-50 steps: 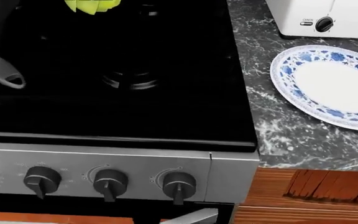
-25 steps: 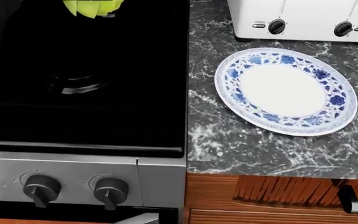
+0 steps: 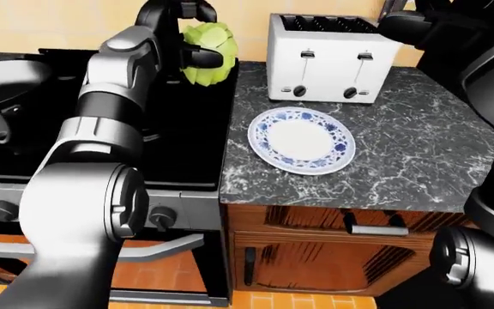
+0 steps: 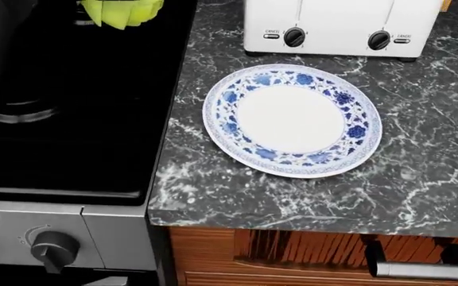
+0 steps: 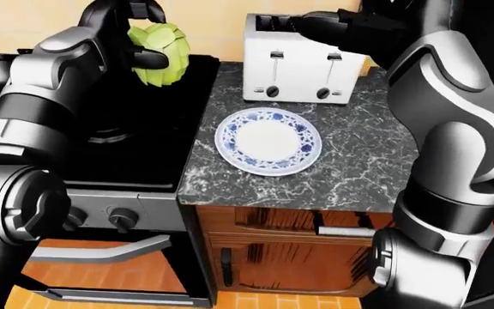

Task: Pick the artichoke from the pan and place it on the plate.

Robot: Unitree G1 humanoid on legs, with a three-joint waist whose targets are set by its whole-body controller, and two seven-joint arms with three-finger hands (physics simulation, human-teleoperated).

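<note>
We are carrying the artichoke (image 5: 161,55) toward the plate (image 3: 301,140): the pick looks done, the placing is not yet begun. Our left hand (image 5: 140,40) is gripping the artichoke with its dark fingers wrapped round it, holding it up in the air above the black stove (image 3: 183,138), near the stove's edge where it meets the marbled counter (image 3: 402,161). In the left-eye view the artichoke is sitting at about ten o'clock from the plate, well apart from it.

We judge the next move is calling for a sweep toward four o'clock, then a lowering onto the plate's white middle before the fingers let go.

Room for that looks good: the plate is lying bare, with open counter around it. The toaster (image 3: 333,58) is standing at twelve o'clock from the plate, near its rim, so we are wanting to stay clear of it. Our right hand (image 5: 315,26) is hovering above the toaster; we cannot tell whether its fingers are spread or closed.
</note>
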